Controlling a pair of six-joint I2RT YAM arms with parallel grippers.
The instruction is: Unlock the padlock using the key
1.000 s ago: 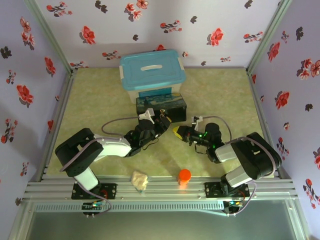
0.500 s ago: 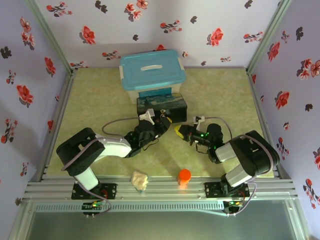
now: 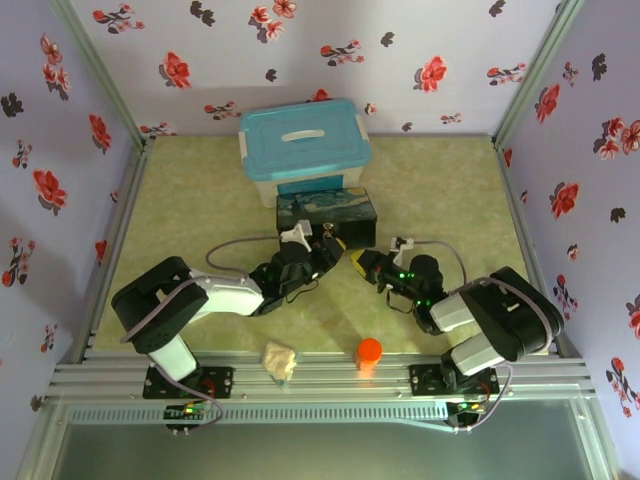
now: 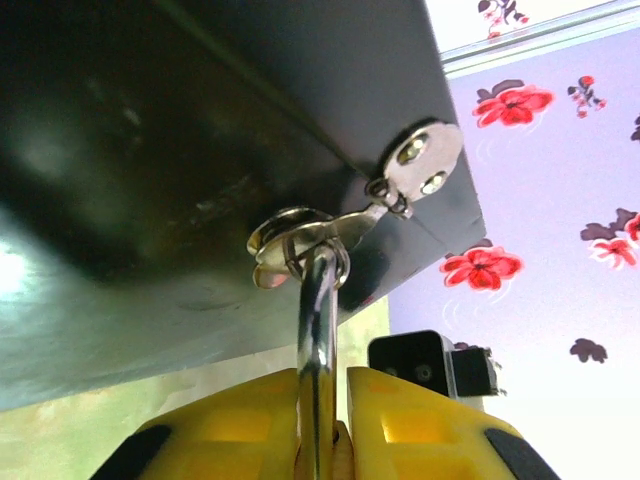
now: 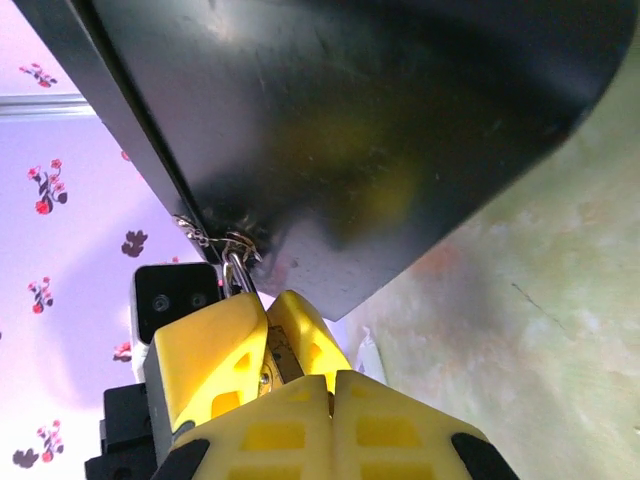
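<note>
left gripper (image 4: 322, 405) clamped on the padlock (image 4: 317, 300) shackle, lower centre; right gripper (image 5: 335, 398) closed, contents unclear; keep padlock steady, present key squarely.

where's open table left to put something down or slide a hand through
Two bare patches: the back right, between the blue-lidded bin, the tin box and the right wall; and the left side, between the bin, the left arm and the left wall. Crowded in front of the tin box, where the left gripper and right gripper meet.
</note>
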